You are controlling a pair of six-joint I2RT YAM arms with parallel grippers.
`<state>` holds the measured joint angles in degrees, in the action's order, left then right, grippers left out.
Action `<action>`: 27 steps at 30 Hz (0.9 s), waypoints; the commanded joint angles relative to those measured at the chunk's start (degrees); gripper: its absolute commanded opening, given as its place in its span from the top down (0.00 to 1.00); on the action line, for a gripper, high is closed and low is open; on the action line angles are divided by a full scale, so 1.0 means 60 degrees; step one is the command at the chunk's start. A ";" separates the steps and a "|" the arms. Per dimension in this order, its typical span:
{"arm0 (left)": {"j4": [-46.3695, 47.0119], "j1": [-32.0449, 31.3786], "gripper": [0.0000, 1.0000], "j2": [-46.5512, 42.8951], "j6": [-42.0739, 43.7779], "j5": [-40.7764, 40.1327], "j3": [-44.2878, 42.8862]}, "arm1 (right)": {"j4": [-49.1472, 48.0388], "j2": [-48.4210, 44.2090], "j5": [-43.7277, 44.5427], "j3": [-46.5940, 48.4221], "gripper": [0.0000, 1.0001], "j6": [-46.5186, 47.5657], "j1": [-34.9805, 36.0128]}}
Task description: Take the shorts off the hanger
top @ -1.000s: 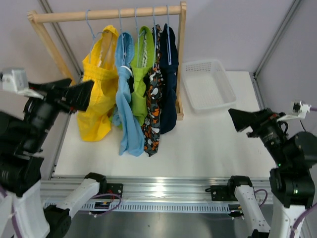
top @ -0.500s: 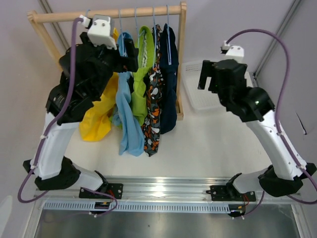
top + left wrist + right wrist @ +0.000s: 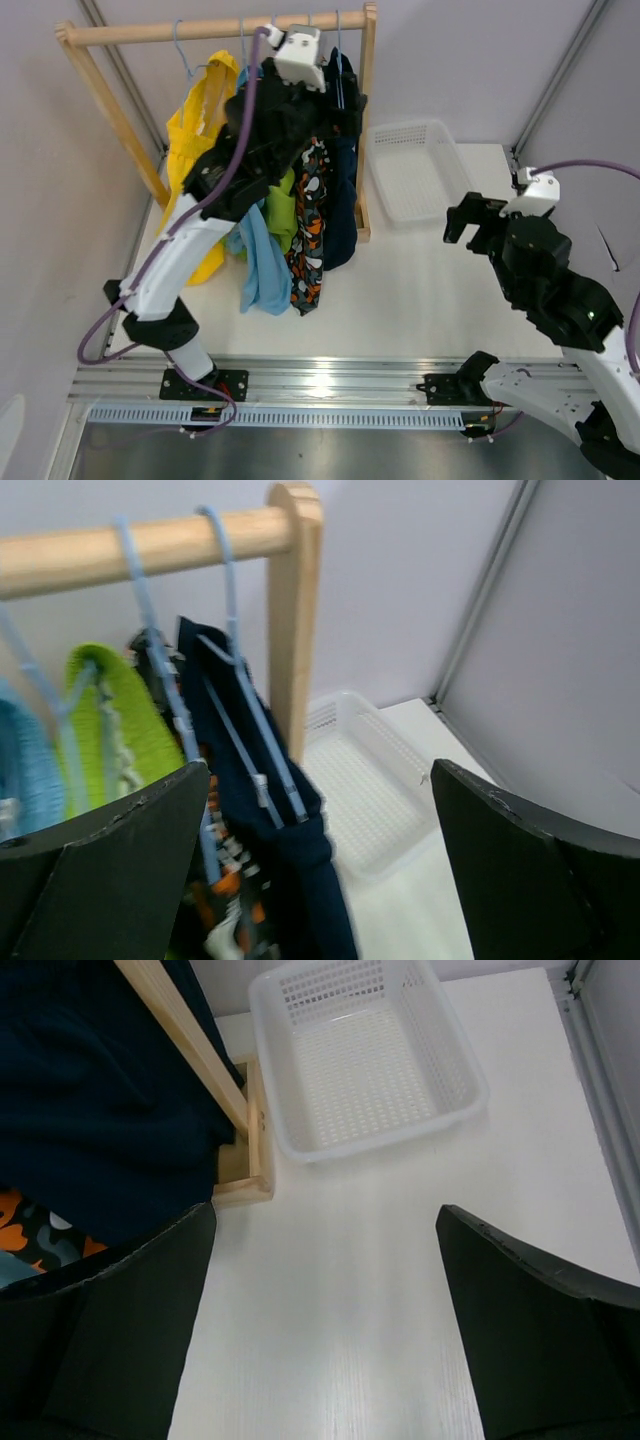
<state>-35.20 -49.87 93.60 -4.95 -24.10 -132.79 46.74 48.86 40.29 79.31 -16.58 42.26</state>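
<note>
Right arm: closest to the camera. The right gripper (image 3: 325,1215) is spread wide with nothing held. Half a second ago it was up over the basket. It's since been pulled back toward the near right of the table (image 3: 420,290), so it's out of the way.
Left arm: the left gripper (image 3: 320,770) is also wide open and empty. Half a second ago it was parked by the yellow/blue end of the rack. It's now been swung across to the right end, and the navy pair is framed between its fingers, with no contact that can be made out.
Shorts: all five pairs are still hung up, namely the yellow shorts (image 3: 200,130), light blue shorts (image 3: 262,275), lime green shorts (image 3: 283,215), patterned shorts (image 3: 308,250) and navy shorts (image 3: 305,870). Nothing's been taken off yet.
Hanger: the pale blue hanger (image 3: 240,710) carrying the navy pair is hooked on the wooden rail (image 3: 100,555), right beside the end post (image 3: 295,630).
Basket: the white basket (image 3: 470,1070) is sat just right of the rack's foot, and no shorts have been dropped in it.
Meaning: the navy pair looks to have been picked first. The grab isn't started, so the task is judged barely begun.
</note>
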 commanded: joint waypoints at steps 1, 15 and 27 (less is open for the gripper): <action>0.0695 -0.0200 0.01 0.0994 -0.0609 -0.0348 -0.0703 | 0.0090 -0.0569 -0.0430 -0.0560 0.01 -0.0648 0.0017; 0.1618 -0.0229 0.05 0.2988 -0.1138 -0.1945 -0.1452 | 0.0164 -0.1742 -0.0798 -0.2202 0.00 -0.0402 0.0017; 0.2101 -0.0214 0.06 0.2901 -0.0538 -0.3264 -0.0749 | 0.0106 -0.1903 -0.0871 -0.3007 0.01 -0.0269 -0.0012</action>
<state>-25.89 -50.98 112.33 -10.00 -40.18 -138.06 48.95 38.02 35.07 62.15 -19.11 42.19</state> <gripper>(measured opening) 0.938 0.993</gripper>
